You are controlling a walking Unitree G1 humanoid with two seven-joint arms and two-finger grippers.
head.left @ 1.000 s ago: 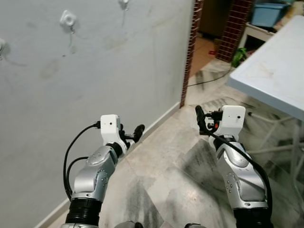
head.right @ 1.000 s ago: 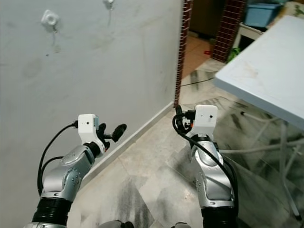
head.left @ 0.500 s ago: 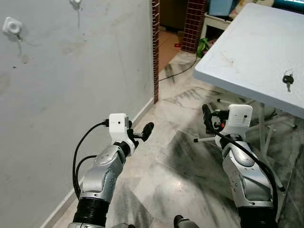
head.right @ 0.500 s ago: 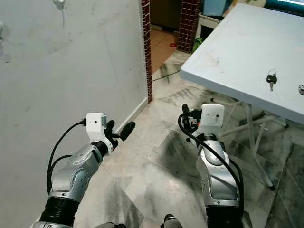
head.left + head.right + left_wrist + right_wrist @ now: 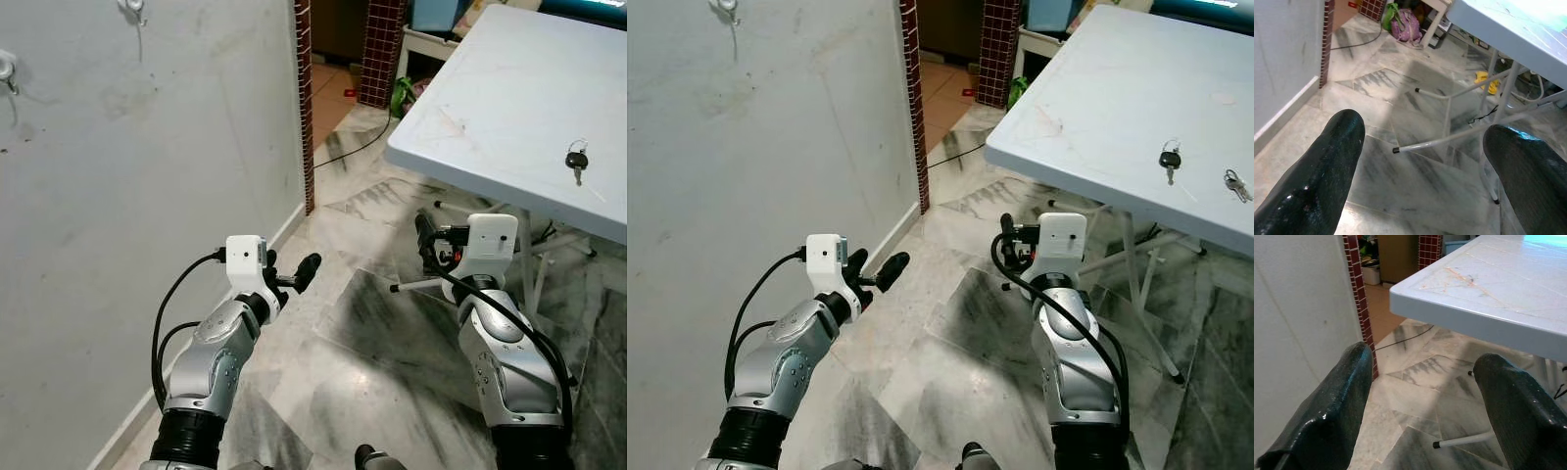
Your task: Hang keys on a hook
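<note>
A black-headed key (image 5: 576,160) lies on the white table (image 5: 490,88) at the right, and a second silver key (image 5: 1234,183) lies beside it. Two white hooks (image 5: 132,8) are fixed high on the grey wall (image 5: 118,196) at the left. My left gripper (image 5: 291,265) is held out high over the marble floor, at about table height, open and empty. My right gripper (image 5: 428,243) is raised to just above the table's height, short of its near edge, open and empty as well. In the right wrist view the table's corner (image 5: 1449,298) lies ahead between the fingers (image 5: 1352,382).
A red brick pillar (image 5: 303,98) ends the wall beside a doorway. The table's metal legs (image 5: 1449,142) and a black cable (image 5: 358,152) cross the floor beneath it. A blue bin (image 5: 436,12) and a green bag (image 5: 1400,22) stand at the back.
The whole view has swung to the right: the wall hooks slid left and the table with its keys came into sight. Both arms keep their pose, grippers unchanged.
</note>
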